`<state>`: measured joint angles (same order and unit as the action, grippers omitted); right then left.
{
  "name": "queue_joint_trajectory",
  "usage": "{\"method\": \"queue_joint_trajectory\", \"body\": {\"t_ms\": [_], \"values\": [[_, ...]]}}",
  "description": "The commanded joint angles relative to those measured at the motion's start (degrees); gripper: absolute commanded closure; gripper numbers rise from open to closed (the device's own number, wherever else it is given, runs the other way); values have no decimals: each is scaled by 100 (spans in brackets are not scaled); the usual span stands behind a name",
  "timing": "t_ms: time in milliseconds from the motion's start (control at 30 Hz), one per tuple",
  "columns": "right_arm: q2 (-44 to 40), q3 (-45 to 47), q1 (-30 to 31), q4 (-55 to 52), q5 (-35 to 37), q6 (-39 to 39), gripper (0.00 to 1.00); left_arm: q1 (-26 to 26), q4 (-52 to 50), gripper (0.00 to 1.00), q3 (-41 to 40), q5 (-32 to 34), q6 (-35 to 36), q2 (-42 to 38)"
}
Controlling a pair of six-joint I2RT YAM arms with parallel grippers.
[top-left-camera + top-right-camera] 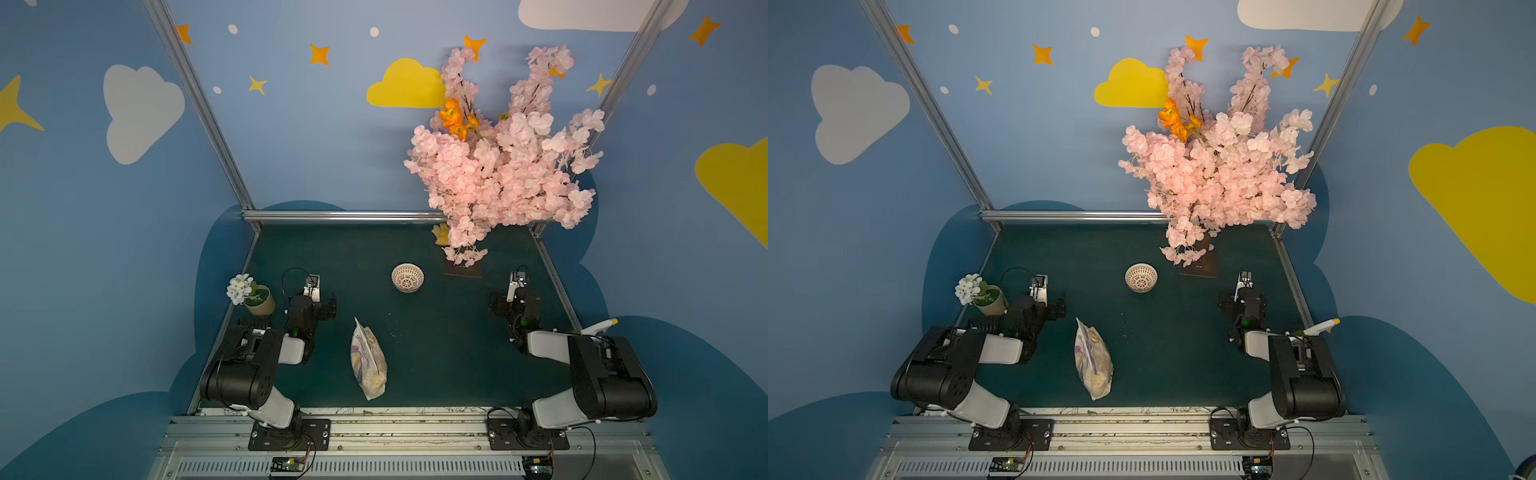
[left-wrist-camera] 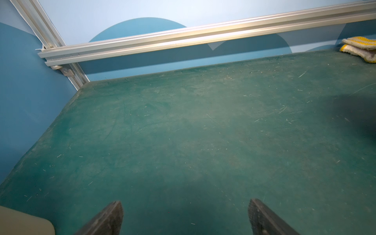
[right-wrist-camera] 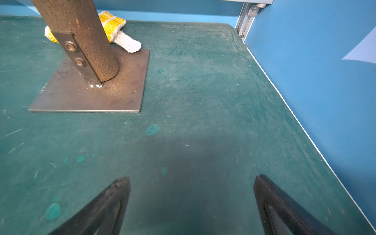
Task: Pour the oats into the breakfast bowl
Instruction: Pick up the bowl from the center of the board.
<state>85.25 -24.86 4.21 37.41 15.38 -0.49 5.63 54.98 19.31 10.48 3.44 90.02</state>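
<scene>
With the left gripper (image 2: 185, 205) and right gripper (image 3: 192, 183) both wide open and empty, one should softly pinch the bag of oats (image 1: 368, 361), lying near the front, nearer than the bowl (image 1: 407, 277).

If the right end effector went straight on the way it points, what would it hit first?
Way looks free: ahead of the right end effector lies only bare green table, then the blue wall. The tree's metal base plate sits to one side. Depth is unclear.
</scene>
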Motion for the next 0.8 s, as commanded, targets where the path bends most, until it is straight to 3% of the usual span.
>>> {"method": "queue_joint_trajectory", "body": {"t_ms": [0, 600, 767], "values": [[-94, -71, 19, -68, 61, -9, 2, -9, 198, 0, 37, -37, 46, 34], [-103, -73, 14, -84, 39, -2, 2, -12, 186, 0, 40, -44, 37, 34], [-485, -109, 239, -277, 447, -98, 2, 111, 224, 0, -34, 213, 125, -172]]}}
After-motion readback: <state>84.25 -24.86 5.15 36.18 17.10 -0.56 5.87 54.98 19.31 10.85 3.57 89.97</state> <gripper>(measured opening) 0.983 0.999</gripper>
